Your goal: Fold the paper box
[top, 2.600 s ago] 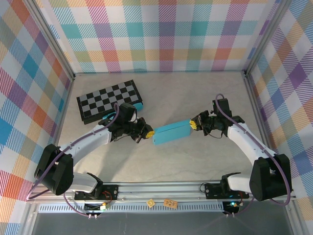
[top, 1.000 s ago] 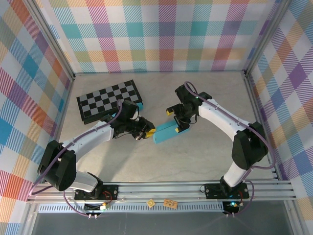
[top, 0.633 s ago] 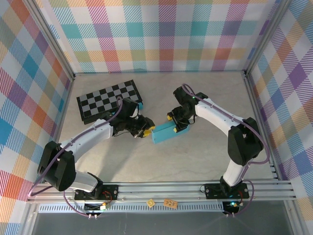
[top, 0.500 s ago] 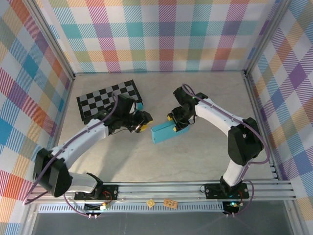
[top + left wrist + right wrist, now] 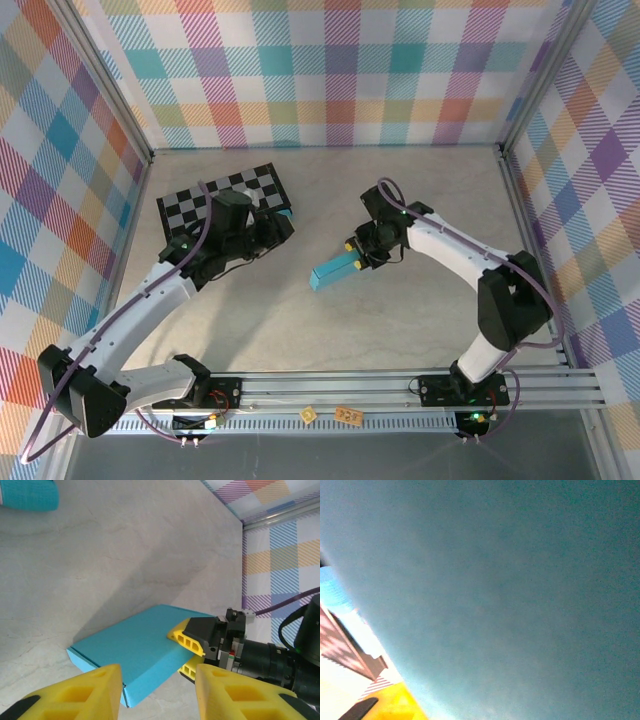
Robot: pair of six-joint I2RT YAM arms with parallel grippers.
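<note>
Thin turquoise-blue cardboard paper box: just right of centre in the overhead view, on the pale stone-look table. It reads as a closed, shallow rectangular slab. No loose flaps or open slits on the faces that show.

Left wrist view: the box has a smooth top, with its near corner at the table and shadow falling behind it. The far end may be raised a little; cannot confirm.

Hold: right gripper is clamped on the box's upper-right end. The left wrist view has its yellow fingers one over and one under that edge. The right wrist view has turquoise card hard against the lens and a yellow finger at lower left.

Other arm: left gripper sits left of the box and well apart from it, jaws spread, nothing between them. It hangs near the right end of the black-and-white checkered board with teal edge, upper left of the overhead view.

Progress, as judged: folding looks nearly or wholly done. At most what is left is a last tuck on a hidden side, then setting the box down and letting go. The underside and far end are unseen, so closure there is unchecked.
</note>
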